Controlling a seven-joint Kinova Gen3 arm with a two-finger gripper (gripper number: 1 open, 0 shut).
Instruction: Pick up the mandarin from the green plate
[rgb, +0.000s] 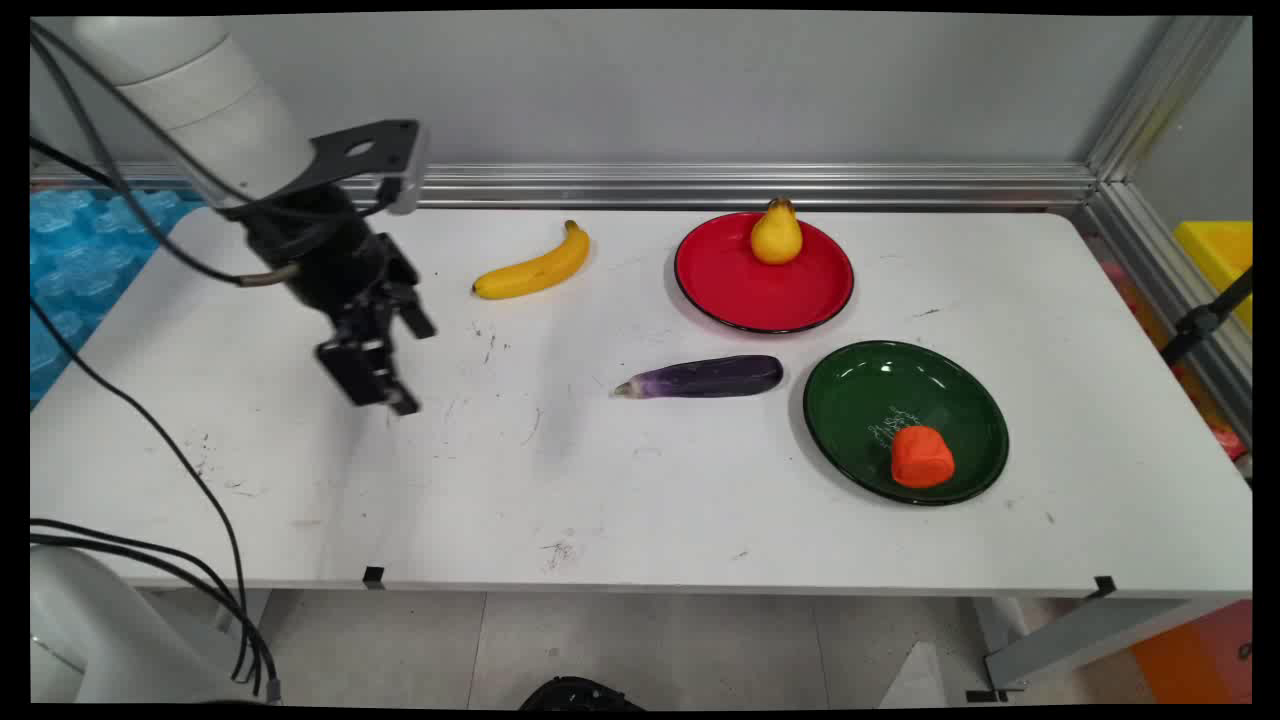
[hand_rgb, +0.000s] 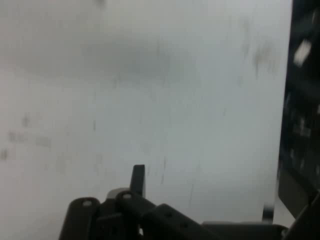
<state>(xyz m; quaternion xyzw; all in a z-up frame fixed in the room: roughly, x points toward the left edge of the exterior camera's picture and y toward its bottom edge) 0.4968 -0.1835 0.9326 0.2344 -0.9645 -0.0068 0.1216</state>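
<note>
My black gripper hangs over the left part of the white table, above bare tabletop, open and holding nothing. Nearest to it is a yellow banana, lying up and to its right. A purple eggplant lies further right, near the table's middle. The hand view shows scuffed white tabletop, the black gripper parts at the bottom edge, and a dark cluttered area past the table's edge at the right.
A red plate at the back holds a yellow pear. A green plate to the right of the eggplant holds an orange lump. An aluminium rail runs along the back edge. Black cables hang at the left.
</note>
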